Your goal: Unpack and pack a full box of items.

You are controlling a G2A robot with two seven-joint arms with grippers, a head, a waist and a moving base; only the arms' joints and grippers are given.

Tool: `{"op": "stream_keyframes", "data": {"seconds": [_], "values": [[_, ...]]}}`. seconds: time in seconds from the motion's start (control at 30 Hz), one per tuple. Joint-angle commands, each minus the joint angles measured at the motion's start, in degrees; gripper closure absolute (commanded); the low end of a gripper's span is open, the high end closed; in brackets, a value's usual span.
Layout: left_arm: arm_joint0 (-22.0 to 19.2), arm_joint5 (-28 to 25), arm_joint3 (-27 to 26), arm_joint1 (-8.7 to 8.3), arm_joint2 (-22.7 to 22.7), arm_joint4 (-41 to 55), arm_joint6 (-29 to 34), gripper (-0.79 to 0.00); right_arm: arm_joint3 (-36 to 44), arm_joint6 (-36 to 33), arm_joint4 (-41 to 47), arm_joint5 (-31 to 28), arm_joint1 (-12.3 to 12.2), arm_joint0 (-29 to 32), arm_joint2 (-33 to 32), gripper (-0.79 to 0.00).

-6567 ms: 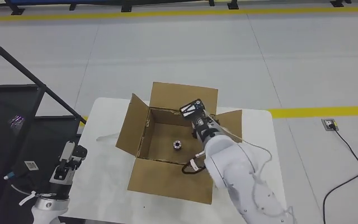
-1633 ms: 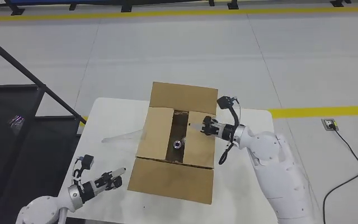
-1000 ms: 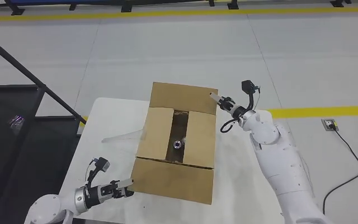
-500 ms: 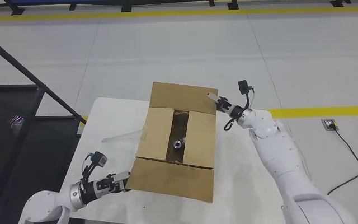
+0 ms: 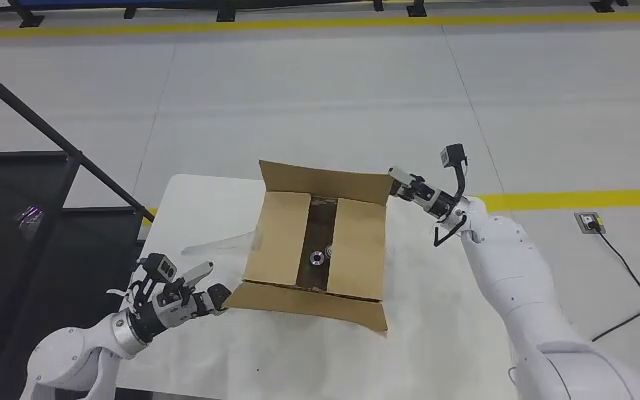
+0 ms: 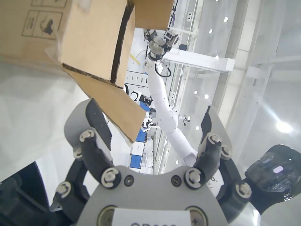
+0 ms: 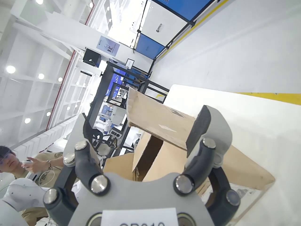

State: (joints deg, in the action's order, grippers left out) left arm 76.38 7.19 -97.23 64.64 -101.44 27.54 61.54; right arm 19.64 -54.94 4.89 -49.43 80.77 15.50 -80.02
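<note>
**Top view, with wrist views.** A cardboard box [image 5: 320, 250] is shown at the centre of a white table [image 5: 190, 210]. Its two side flaps are folded inward, and a small metallic item [image 5: 318, 256] is seen on the box floor through the gap between them. The far flap [image 5: 325, 180], at 12 o'clock, is raised, and the near flap [image 5: 310, 300], at 6 o'clock, is tilted partly upward. The left gripper [image 5: 210, 284] is placed at the box's 8 o'clock corner with its fingers spread wide. In its wrist view the near flap's corner lies between them. The right gripper [image 5: 396, 180] is placed at the 1 o'clock corner, its fingers likewise parted. The far flap's edge passes between them, close to one pad, and contact cannot be judged.
</note>
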Motion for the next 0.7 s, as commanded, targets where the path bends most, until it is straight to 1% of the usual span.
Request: {"op": "stream_keyframes", "data": {"seconds": [0.0,0.23,0.43,0.53,0.67], "values": [[-0.3,0.4,-0.3,0.09,0.9,0.5,-3.2,-0.785,2.1,-0.5,1.4,0.6,-0.3,0.8,0.3,-0.785],[-0.9,-1.3,-1.2,0.49,4.9,-0.1,-11.2,-0.785,10.4,-0.8,4.2,0.8,-2.1,4.8,2.2,-0.785],[-2.6,-1.8,-1.2,1.03,10.1,-1.7,-17.9,-0.785,19.9,-1.7,6.8,1.7,-4.5,9.2,4.5,-0.785],[-2.8,-1.9,-2.3,1.61,14.4,-2.7,-22.9,-0.785,23.9,-3.8,8.2,3.9,-5.9,10.8,5.7,-0.785],[-3.2,-1.7,-2.7,1.93,16.6,-3.0,-26.0,-0.785,26.9,-7.3,9.6,7.4,-7.5,11.6,7.0,-0.785]]}}
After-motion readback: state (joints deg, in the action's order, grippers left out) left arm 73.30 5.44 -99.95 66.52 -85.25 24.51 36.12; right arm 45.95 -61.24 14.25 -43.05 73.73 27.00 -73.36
